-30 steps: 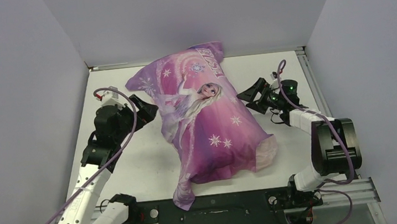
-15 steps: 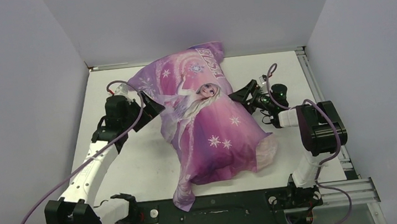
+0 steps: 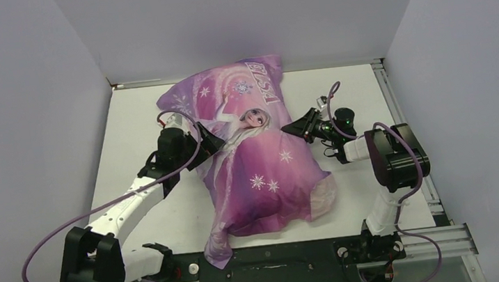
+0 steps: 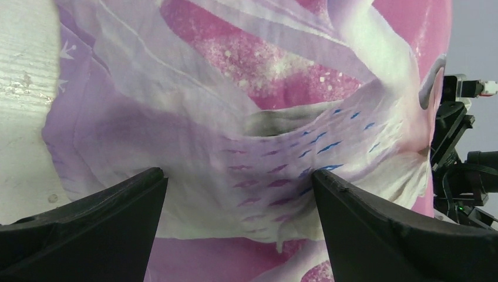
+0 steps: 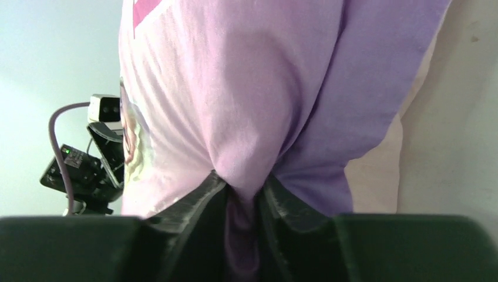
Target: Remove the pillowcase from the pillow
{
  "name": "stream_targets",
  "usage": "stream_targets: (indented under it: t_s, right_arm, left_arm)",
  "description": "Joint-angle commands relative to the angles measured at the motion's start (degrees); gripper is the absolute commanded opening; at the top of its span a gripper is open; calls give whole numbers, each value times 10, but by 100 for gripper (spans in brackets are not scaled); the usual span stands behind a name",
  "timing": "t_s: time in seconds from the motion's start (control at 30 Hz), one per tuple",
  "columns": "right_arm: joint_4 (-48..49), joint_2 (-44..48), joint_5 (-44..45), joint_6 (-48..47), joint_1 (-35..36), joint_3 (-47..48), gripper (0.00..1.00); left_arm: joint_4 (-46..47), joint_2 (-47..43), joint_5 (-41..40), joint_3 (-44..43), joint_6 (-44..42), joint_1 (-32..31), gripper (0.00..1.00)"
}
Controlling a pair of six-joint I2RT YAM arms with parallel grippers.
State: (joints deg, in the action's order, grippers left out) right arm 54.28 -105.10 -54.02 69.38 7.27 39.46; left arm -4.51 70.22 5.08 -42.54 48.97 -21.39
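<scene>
Bright, even light; wrist views blur close up.

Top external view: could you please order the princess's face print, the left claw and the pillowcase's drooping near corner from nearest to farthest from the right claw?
1. Blonde princess's face print, just left of the right claw on the purple-pink fabric pillowcase.
2. Left claw, on the pillowcase's left side.
3. Drooping corner, at the white table's near edge.
</scene>
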Motion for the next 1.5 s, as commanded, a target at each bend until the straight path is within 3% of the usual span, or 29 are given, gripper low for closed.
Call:
stream_targets:
  t_s: [0.0, 0.07, 0.43, 0.73, 1.0, 1.2, 1.3, 1.47]
  right_arm:
    - [-18, 53, -18, -31, 14, 17, 13]
    - [-80, 78, -14, -61, 20, 33, 5]
    - [-439, 233, 55, -239, 50, 180, 5]
    - [-596, 267, 98, -308, 103, 332, 5]
    - [-652, 242, 168, -355, 178, 363, 5]
    - [-646, 198, 218, -364, 234, 324, 5]
    - [-642, 176, 227, -364, 256, 317, 5]
    - [-643, 151, 255, -367, 284, 313, 6]
  left_arm:
    - [77, 2, -26, 9, 9, -24, 99]
    - [86, 6, -29, 15, 9, -33, 100]
    - [122, 73, -45, -37, 7, -92, 94]
    - [170, 166, -40, -156, 31, -145, 94]
    - [175, 236, -35, -264, 33, -154, 94]
    - [173, 229, -24, -210, 45, -143, 100]
    - [133, 206, -7, -168, 64, -121, 96]
    - [-30, 131, 28, -116, 74, -58, 96]
